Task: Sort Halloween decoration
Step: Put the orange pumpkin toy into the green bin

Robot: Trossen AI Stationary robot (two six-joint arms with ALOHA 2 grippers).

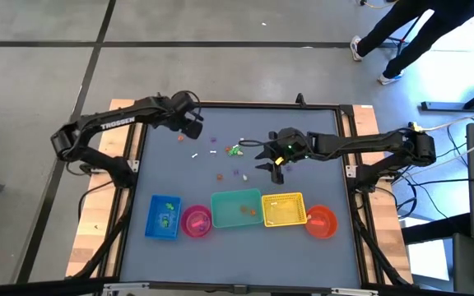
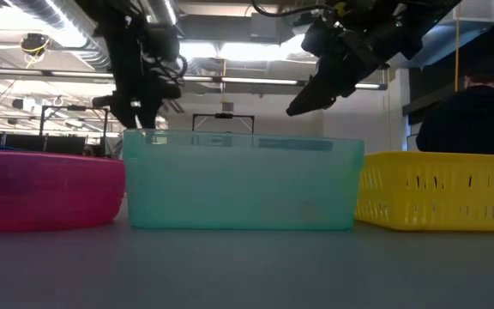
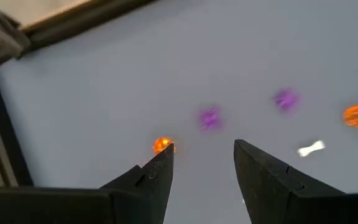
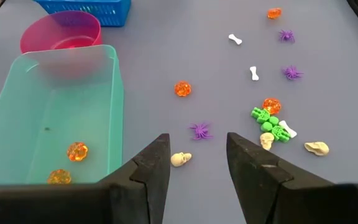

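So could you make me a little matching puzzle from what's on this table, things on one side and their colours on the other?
Things:
1. spider
2. bone
3. long tub
4. basket beside the round bowl

Colours:
A. white
B. blue
C. purple
D. teal

Pairs: 1-C, 2-A, 3-D, 4-B

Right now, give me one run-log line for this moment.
left gripper: open, empty | right gripper: open, empty, over purple spider | teal bin: two orange trinkets
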